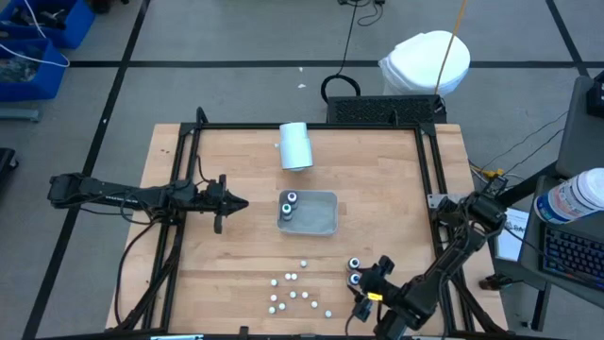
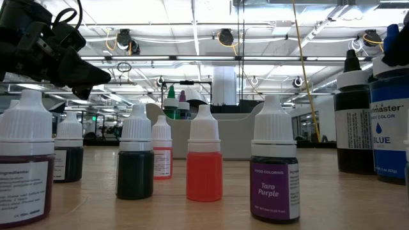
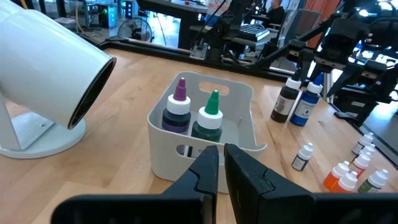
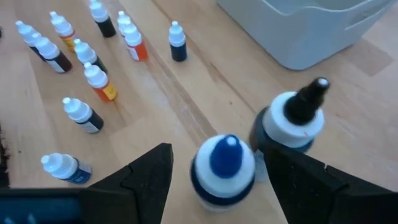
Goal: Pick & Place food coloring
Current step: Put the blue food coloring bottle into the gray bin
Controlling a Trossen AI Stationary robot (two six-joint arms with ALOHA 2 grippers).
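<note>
Two dark food coloring bottles stand side by side on the table near its front right: a blue-topped one (image 4: 222, 167) and a black-tipped one (image 4: 292, 121). My right gripper (image 4: 216, 163) is open and slants down over the blue-topped bottle (image 1: 356, 279), one finger on either side of it, touching nothing. Several small whitish-capped bottles (image 1: 294, 293) stand near the front edge. Two more bottles, purple-topped (image 3: 177, 112) and green-topped (image 3: 208, 121), stand in the grey tray (image 1: 321, 219). My left gripper (image 1: 231, 203) waits shut, left of the tray.
A white cylinder (image 1: 295, 146) sits tilted on a stand behind the tray. A black frame (image 1: 427, 161) runs along the table's sides and far edge. Bare wood lies between the tray and the small bottles.
</note>
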